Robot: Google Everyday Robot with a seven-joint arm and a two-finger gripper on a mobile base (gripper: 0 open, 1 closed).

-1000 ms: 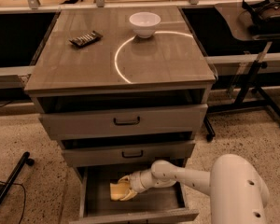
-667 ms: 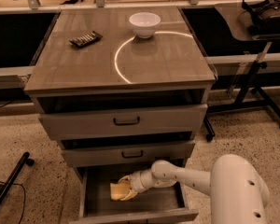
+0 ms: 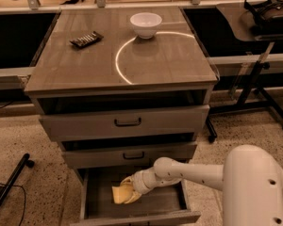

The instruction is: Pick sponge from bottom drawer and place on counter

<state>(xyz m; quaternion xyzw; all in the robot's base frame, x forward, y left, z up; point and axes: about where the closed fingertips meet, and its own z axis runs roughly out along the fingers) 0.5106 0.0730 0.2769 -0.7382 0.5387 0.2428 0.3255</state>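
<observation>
The bottom drawer (image 3: pixel 96 206) is pulled open below the two shallower drawers. The pale-yellow sponge (image 3: pixel 119 195) is held in my gripper inside it, left of the middle. My gripper (image 3: pixel 129 188) reaches into the drawer from the right, on the end of my white arm (image 3: pixel 188 171), and holds the sponge, covering its right part. The counter (image 3: pixel 85 65) is the glossy grey-brown cabinet top with a bright curved light reflection.
A white bowl (image 3: pixel 145 24) stands at the back of the counter, and a dark flat wrapped bar (image 3: pixel 86 39) lies at its back left. A side table with black legs (image 3: pixel 254 74) stands to the right. A black base leg (image 3: pixel 12 185) lies on the floor at left.
</observation>
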